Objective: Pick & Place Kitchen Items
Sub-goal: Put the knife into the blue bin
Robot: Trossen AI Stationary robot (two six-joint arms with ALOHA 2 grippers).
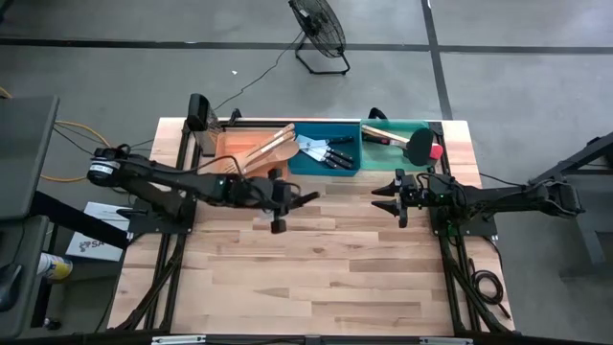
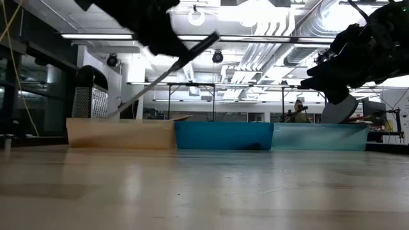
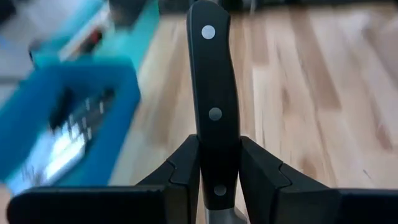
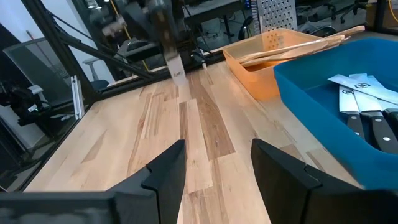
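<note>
No writing could be read on anything. The left gripper [image 1: 279,198] hung above the table [image 1: 316,278] near its middle, clenched on a black-handled knife [image 3: 213,106], whose long axis ran from about two o'clock at the handle end to eight o'clock at the blade. At three o'clock from it, well apart, the right gripper [image 1: 397,198] waited with fingers spread, holding nothing. Beyond, along the far edge, stood the orange bin [image 1: 225,153] with wooden utensils [image 1: 271,147], the blue bin [image 1: 347,167] with knives [image 1: 324,149], and the green bin [image 1: 383,153].
</note>
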